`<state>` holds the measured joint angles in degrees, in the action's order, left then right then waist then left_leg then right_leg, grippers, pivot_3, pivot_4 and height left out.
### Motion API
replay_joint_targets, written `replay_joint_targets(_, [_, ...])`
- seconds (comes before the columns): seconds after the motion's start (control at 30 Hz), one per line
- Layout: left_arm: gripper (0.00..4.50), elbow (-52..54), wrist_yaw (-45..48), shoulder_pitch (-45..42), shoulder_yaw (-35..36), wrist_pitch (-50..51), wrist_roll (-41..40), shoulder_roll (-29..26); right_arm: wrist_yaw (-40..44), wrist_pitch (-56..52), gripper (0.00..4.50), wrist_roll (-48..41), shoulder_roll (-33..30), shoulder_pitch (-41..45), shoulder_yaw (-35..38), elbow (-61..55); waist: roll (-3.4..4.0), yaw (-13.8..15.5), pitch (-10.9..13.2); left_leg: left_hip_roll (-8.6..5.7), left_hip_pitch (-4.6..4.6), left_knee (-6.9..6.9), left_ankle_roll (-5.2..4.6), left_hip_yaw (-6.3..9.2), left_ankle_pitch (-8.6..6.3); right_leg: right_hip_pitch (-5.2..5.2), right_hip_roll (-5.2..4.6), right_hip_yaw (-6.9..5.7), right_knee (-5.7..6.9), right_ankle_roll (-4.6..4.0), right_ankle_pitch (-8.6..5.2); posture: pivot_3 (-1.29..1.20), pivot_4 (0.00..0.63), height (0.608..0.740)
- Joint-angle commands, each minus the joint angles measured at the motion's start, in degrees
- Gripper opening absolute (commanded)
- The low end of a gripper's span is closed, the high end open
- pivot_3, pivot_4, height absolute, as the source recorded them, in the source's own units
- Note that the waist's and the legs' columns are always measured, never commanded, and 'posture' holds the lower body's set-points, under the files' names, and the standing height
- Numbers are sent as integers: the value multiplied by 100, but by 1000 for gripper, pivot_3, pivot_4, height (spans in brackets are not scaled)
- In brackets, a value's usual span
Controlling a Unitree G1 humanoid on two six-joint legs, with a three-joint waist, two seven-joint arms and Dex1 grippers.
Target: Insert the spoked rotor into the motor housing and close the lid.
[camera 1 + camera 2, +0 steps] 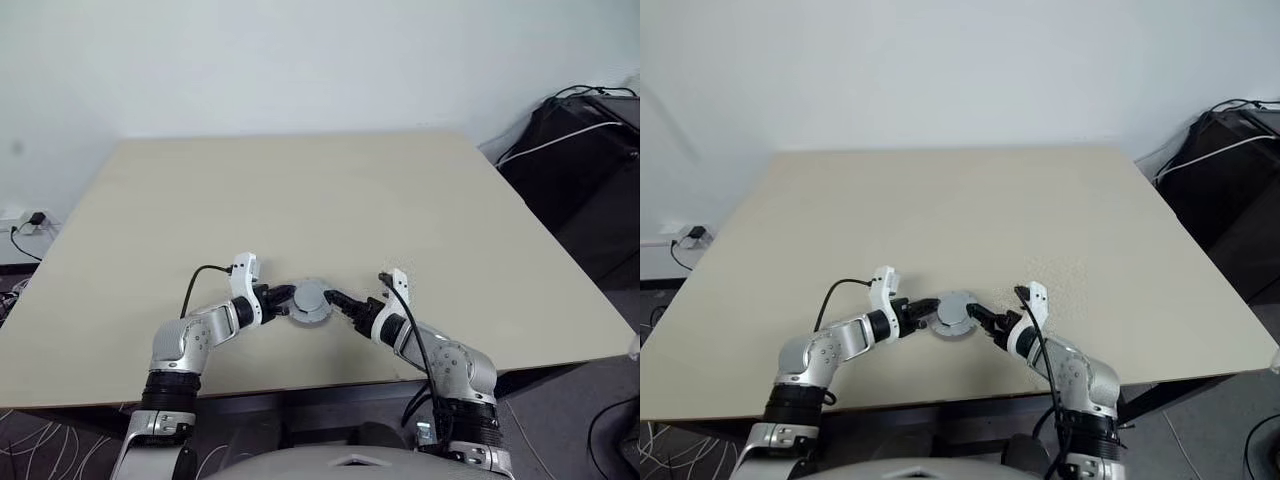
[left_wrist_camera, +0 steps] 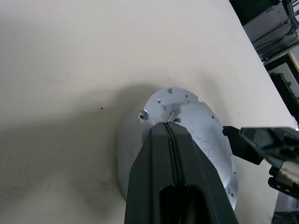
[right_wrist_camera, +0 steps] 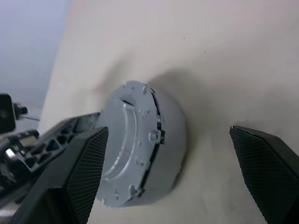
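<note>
The pale grey lid [image 1: 310, 297] lies on top of the round motor housing [image 3: 174, 140] near the table's front edge; a dark seam shows between them in the right wrist view. The spoked rotor is hidden. My left gripper [image 1: 286, 297] is shut, its joined fingertips [image 2: 169, 133] resting over the lid's left edge. My right gripper [image 1: 336, 300] stands open on the other side, one finger [image 3: 88, 163] close beside the housing and the other out over bare table.
The beige table [image 1: 300, 190] stretches far ahead and to both sides. Black equipment with cables [image 1: 585, 150] stands past the table's right edge. A wall socket with a plug [image 1: 30, 222] sits low at the left.
</note>
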<state>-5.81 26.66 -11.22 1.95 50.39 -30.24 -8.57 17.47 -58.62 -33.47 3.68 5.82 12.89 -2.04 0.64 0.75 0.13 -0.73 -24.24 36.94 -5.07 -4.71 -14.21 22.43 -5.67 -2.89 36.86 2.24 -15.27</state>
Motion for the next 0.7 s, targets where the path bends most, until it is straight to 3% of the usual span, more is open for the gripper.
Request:
replay_joint_targets(0.03, [0,-30,-5,119,-135,120,35,53,-133,-186,4475,-365,239,211,128,120,0,2,0,0,0,0,0,0,0,0,0,0,0,0,0,0,0,740])
replay_joint_targets(0.7, [0,23,-17,167,-153,117,60,50,-338,-995,4475,-1736,523,281,464,637,4,-40,-3,-4,-15,1,-3,1,-1,11,-3,1,-1,2,1,0,0,740])
